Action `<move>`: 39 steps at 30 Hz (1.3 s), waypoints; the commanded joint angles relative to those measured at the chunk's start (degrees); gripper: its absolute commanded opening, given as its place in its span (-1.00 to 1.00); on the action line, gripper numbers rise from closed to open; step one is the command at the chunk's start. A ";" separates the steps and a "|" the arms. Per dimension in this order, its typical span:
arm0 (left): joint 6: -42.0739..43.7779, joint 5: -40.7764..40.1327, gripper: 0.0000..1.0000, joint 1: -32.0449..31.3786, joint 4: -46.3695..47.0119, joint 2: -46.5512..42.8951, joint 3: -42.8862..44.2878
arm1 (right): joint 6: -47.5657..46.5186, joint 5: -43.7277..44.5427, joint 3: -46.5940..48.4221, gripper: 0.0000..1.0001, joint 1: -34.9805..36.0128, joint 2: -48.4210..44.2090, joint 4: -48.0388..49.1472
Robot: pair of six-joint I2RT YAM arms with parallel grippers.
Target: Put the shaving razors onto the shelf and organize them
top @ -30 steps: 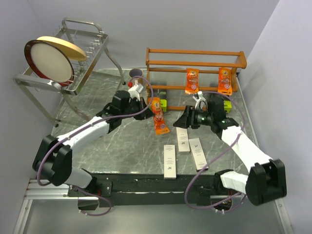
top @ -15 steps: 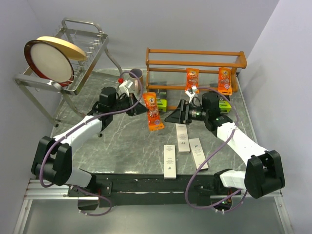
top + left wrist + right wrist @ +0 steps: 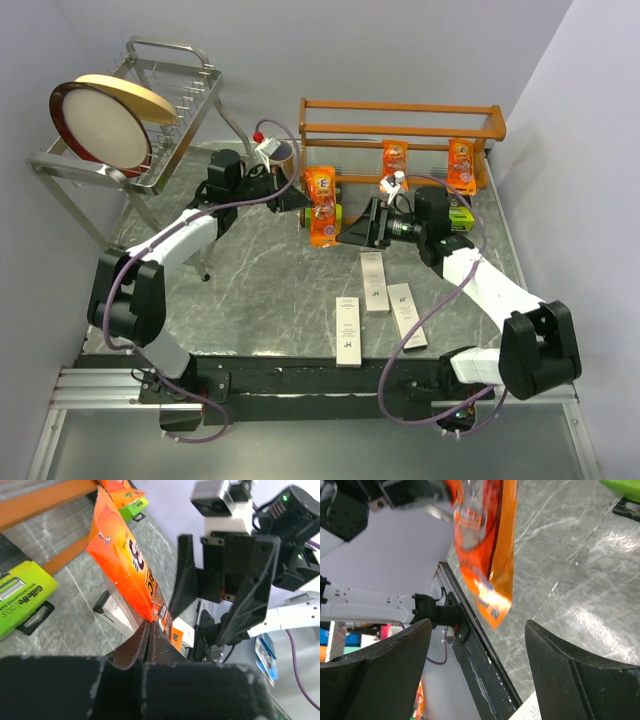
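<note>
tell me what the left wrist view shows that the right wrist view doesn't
Only the left wrist view: the shelf's wooden rail, and the right gripper seen from the front, open. Only the right wrist view: its own fingers spread wide, the packet ahead between them, and the left arm's white link behind. Both: the left gripper shut on an edge of the orange packet, and the marble table.
</note>
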 commanded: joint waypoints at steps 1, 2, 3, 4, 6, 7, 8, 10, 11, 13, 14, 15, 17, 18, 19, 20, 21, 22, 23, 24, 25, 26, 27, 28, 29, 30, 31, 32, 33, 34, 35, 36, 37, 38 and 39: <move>-2.52 4.62 -0.98 0.06 5.45 1.51 2.16 | 3.00 -0.24 4.21 0.64 0.34 3.47 6.13; -2.61 4.62 -0.98 0.06 5.63 1.86 2.16 | 3.53 0.11 4.82 0.62 0.35 4.09 6.22; -2.79 4.54 -0.98 0.24 5.72 2.04 2.16 | 3.80 0.73 5.09 0.61 0.43 4.96 6.75; -3.66 4.71 -0.98 0.32 6.24 2.13 2.16 | 4.15 0.99 5.26 0.60 0.52 5.67 6.92; -4.46 4.89 -0.98 0.76 7.38 2.83 2.33 | 4.59 1.52 6.23 0.54 1.05 7.25 7.10; -5.42 4.71 -0.98 0.94 7.73 3.09 2.51 | 4.59 1.70 7.02 0.51 1.31 7.69 6.84; -5.95 4.71 -0.98 1.20 8.87 3.62 2.60 | 4.68 1.79 7.28 0.47 1.57 8.13 6.58; -7.18 4.89 -0.98 1.99 9.67 4.23 3.12 | 4.94 1.96 8.16 0.42 2.01 9.45 6.40; -7.27 4.97 -0.98 2.34 9.76 5.02 3.47 | 5.20 1.88 8.43 0.36 2.19 9.89 6.57; -7.36 5.24 -0.98 2.61 10.02 5.55 4.44 | 5.47 2.05 9.56 0.27 2.63 11.12 6.92; -7.36 5.24 -0.98 2.70 10.02 6.25 4.79 | 5.90 2.22 9.92 0.15 2.72 11.47 7.62; -7.36 5.33 -0.98 2.70 10.02 6.61 5.32 | 6.43 2.57 10.27 0.07 2.81 12.35 8.06; -7.54 5.06 -0.98 2.70 10.20 7.66 5.76 | 7.66 3.10 11.85 -0.19 2.89 13.32 9.20; -7.19 4.11 -0.98 2.70 9.94 7.92 6.37 | 8.01 3.37 12.47 -0.29 2.98 14.45 9.39; -6.66 3.05 -0.94 2.70 8.11 8.19 6.90 | 8.28 3.37 13.69 -0.37 3.07 14.99 9.47; -5.88 1.82 -0.71 2.70 6.78 8.45 7.34 | 8.89 4.15 14.31 -0.48 3.16 15.43 9.39; -4.30 -0.89 -0.55 2.70 5.55 8.54 8.21 | 9.33 4.42 14.93 -0.54 3.24 16.21 9.39; -3.24 -2.13 -0.40 2.78 2.93 8.46 8.66 | 10.21 4.77 16.07 -0.62 3.25 16.74 9.39; -2.36 -3.45 -0.22 2.87 1.77 8.19 9.10 | 10.56 5.38 16.69 -0.63 3.33 17.53 9.39; -0.61 -5.72 -0.13 2.96 0.89 7.84 9.54 | 10.74 5.74 17.21 -0.66 3.33 17.97 9.47; 0.19 -6.79 -0.07 3.14 -1.21 7.40 9.72 | 11.26 6.18 18.52 -0.69 3.42 18.33 9.56; 0.89 -7.93 -0.03 3.57 -2.10 6.36 9.63 | 11.44 6.62 19.15 -0.71 3.51 19.20 9.65; 1.94 -8.90 -0.01 3.92 -2.89 5.65 9.19 | 11.62 7.40 19.94 -0.73 3.51 19.82 9.39; 2.48 -9.87 0.01 4.19 -3.33 4.77 8.76 | 11.97 7.67 21.42 -0.76 3.51 20.35 9.65; 2.92 -10.23 0.02 4.98 -4.64 3.11 8.05 | 11.89 7.85 22.13 -0.77 3.60 21.31 9.83; 3.97 -10.58 0.02 5.42 -5.26 2.31 7.79 | 11.80 8.11 23.01 -0.77 3.77 21.93 9.83; 4.41 -10.93 0.02 5.86 -5.79 1.52 7.18 | 11.36 8.20 24.59 -0.78 3.77 22.46 9.91; 4.85 -11.02 0.02 6.82 -6.75 0.03 6.39 | 11.01 8.38 25.47 -0.79 4.03 23.59 9.48; 5.38 -11.02 0.02 7.26 -7.20 -0.68 5.86 | 10.66 8.47 26.87 -0.80 4.04 24.13 9.39; 5.56 -11.02 0.02 7.62 -7.46 -1.90 5.33 | 9.70 8.47 27.58 -0.80 4.04 24.65 9.13; 5.82 -11.02 0.02 8.32 -7.64 -2.35 4.28 | 9.43 8.55 28.11 -0.80 4.04 25.70 8.51; 6.08 -11.20 0.02 8.58 -7.73 -2.96 3.92 | 9.16 8.64 28.73 -0.81 4.04 26.15 8.33; 6.09 -11.20 0.03 8.85 -7.90 -3.67 3.48 | 8.20 8.73 29.17 -0.81 4.04 26.50 8.16; 6.52 -11.02 0.03 8.94 -7.82 -3.93 2.87 | 7.58 8.90 29.43 -0.81 4.04 27.11 7.46; 6.61 -10.85 0.03 8.94 -7.73 -4.20 2.51 | 6.97 8.99 30.04 -0.81 4.04 27.47 7.02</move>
